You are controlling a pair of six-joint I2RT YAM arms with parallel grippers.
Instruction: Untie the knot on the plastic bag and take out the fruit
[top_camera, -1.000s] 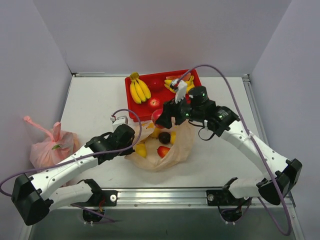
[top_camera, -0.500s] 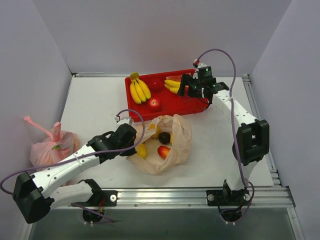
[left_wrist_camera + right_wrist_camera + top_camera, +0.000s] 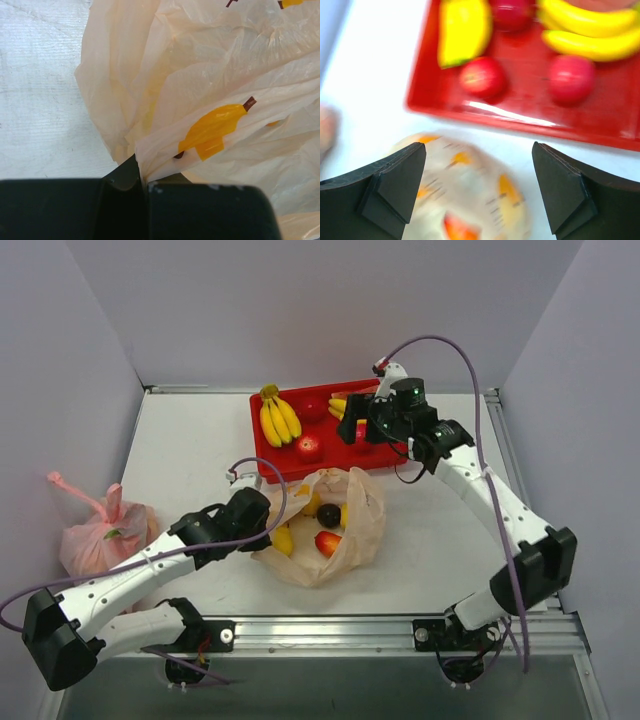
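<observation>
The white surface (image 3: 190, 440) carries everything. At mid-frame in the top view the plastic bag (image 3: 360, 525) lies slumped with its mouth spread open upward. I see no knot in any view, so I judge the untying done. Just above the bag sits the red tray (image 3: 322, 422), with red apples (image 3: 482, 77) in it. Fruit (image 3: 328, 515) shows in the bag's mouth: a dark piece, a red one below it, yellow ones to the left.

My left end effector (image 3: 268, 528) is closed on the bag's left edge. The left wrist view shows film pinched between its fingers (image 3: 122, 177), which the top view hides. My right end effector (image 3: 480, 192) hangs over the tray's right half, fingers spread wide with nothing between them. The fruit lies down and left of it in the top view. The left is nearer but busy holding, so I judge the reach falls to the right. Its own blurred camera catches only the bag's upper part, at the bottom of the frame.
</observation>
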